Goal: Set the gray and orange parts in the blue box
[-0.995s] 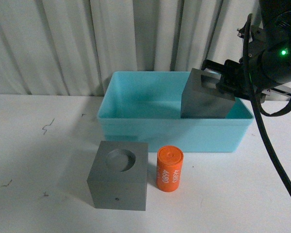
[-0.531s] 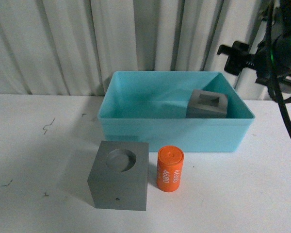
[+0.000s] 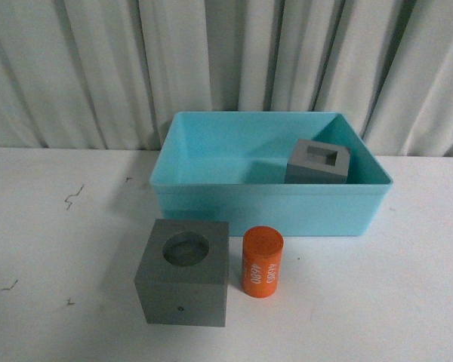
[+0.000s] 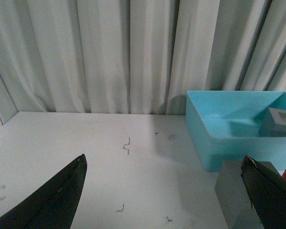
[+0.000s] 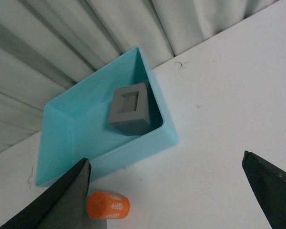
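Observation:
The gray cube with a square recess rests inside the blue box at its right end; it also shows in the right wrist view and the left wrist view. The gray cube with a round recess stands on the white table in front of the box, with the orange cylinder upright to its right. Neither arm shows in the front view. My left gripper is open and empty over the table, left of the box. My right gripper is open and empty, high above the table beside the box and cylinder.
A white pleated curtain hangs behind the white table. Small dark marks dot the table's left part.
My right arm let go of the square-recess cube, which now lies in the blue box, and has drawn up and out of the front view.

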### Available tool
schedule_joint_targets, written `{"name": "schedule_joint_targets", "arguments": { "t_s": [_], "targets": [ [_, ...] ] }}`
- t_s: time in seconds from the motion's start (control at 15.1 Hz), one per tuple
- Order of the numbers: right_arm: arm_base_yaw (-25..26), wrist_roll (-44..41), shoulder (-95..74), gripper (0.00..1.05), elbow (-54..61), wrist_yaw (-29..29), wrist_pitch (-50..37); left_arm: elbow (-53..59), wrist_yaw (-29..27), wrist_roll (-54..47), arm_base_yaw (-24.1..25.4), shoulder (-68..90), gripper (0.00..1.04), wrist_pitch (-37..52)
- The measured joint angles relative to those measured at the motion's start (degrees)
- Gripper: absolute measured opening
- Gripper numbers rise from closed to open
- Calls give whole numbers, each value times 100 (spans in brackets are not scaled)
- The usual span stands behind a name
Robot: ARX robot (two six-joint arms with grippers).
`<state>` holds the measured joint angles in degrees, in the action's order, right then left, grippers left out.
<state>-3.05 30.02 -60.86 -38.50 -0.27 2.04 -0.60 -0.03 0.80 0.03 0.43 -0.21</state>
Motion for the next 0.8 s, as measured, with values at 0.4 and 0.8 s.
{"name": "schedule_joint_targets", "arguments": {
  "t_s": [0.4, 0.8],
  "targets": [
    [337, -2736, 964, 36, 2129, 46, -3611, 0, 7, 0, 0, 0, 98, -2],
    [332, -2946, 1613, 2, 2787, 44, -3593, 0, 0, 0, 0, 0, 98, -2]
  ]
}}
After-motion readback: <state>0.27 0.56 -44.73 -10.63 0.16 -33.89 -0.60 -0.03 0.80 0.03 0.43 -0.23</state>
